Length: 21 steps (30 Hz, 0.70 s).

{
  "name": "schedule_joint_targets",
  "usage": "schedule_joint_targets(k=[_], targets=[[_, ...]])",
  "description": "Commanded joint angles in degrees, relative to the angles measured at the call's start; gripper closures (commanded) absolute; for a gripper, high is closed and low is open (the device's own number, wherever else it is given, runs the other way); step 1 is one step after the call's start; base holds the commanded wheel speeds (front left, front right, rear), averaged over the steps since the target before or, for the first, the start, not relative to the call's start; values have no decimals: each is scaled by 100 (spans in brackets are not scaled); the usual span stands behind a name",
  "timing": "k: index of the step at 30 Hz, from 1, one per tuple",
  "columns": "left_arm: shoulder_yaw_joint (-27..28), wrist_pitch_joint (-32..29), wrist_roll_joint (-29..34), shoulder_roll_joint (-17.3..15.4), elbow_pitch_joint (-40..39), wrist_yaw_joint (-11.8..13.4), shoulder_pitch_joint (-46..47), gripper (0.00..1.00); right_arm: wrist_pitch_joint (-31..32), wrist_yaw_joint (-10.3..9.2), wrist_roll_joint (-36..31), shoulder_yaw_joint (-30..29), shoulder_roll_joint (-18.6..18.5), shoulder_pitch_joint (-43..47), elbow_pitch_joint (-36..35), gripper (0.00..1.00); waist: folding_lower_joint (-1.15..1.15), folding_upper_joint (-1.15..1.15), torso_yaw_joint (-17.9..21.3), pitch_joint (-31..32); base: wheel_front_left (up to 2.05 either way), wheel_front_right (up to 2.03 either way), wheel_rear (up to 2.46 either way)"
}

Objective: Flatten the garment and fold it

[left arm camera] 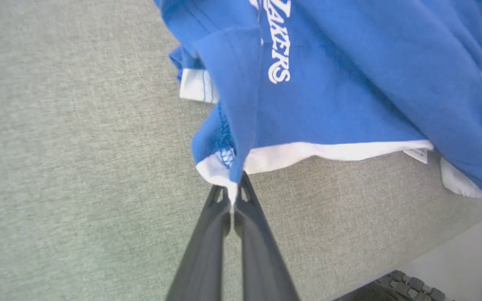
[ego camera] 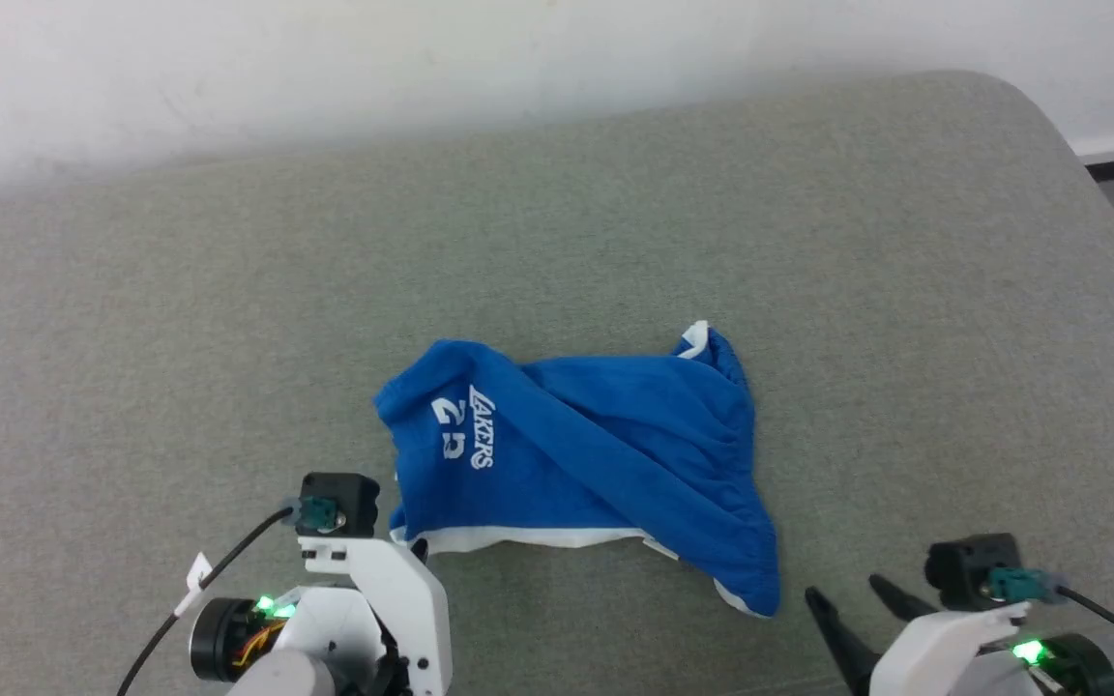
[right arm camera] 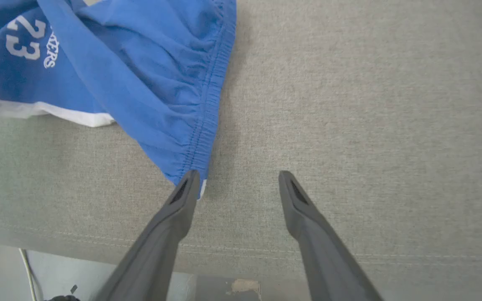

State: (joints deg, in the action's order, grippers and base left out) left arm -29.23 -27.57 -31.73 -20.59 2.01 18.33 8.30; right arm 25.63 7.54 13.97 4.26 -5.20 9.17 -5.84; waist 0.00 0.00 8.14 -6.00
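Observation:
The royal-blue shorts point(ego camera: 576, 454) lie crumpled on the grey cushion, with the white "LAKERS 23" print point(ego camera: 465, 430) facing up at their left. White trim point(ego camera: 518, 536) runs along the near edge. My left gripper point(left arm camera: 232, 200) is shut on the near-left corner of that white trim, which is lifted into a small fold. A small white label point(left arm camera: 419, 155) peeks out under the hem. My right gripper point(right arm camera: 239, 177) is open just off the shorts' near-right corner point(right arm camera: 182, 167), its left fingertip point(right arm camera: 188, 186) at the blue elastic edge and nothing between the fingers.
The grey fabric cushion point(ego camera: 228, 338) spreads wide around the shorts. A white wall point(ego camera: 325, 68) stands behind it. The cushion's rounded right edge point(ego camera: 1079, 164) drops to the floor. Its front seam point(right arm camera: 349, 253) runs close under my right gripper.

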Motion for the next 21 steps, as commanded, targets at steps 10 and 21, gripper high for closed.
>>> schedule_joint_targets(k=[10, 21], targets=[[6, 89, 116, -155, -780, 169, -282, 100, 706, -5, 667, 744, -414, -1098, 1362, 0, 0, 0, -312, -97, 0, 0, 0], [10, 283, 127, -145, -865, 134, -249, 100, 715, -5, 868, 1386, -468, -1974, 3001, 0, 0, 0, -440, -336, 0, 0, 0]])
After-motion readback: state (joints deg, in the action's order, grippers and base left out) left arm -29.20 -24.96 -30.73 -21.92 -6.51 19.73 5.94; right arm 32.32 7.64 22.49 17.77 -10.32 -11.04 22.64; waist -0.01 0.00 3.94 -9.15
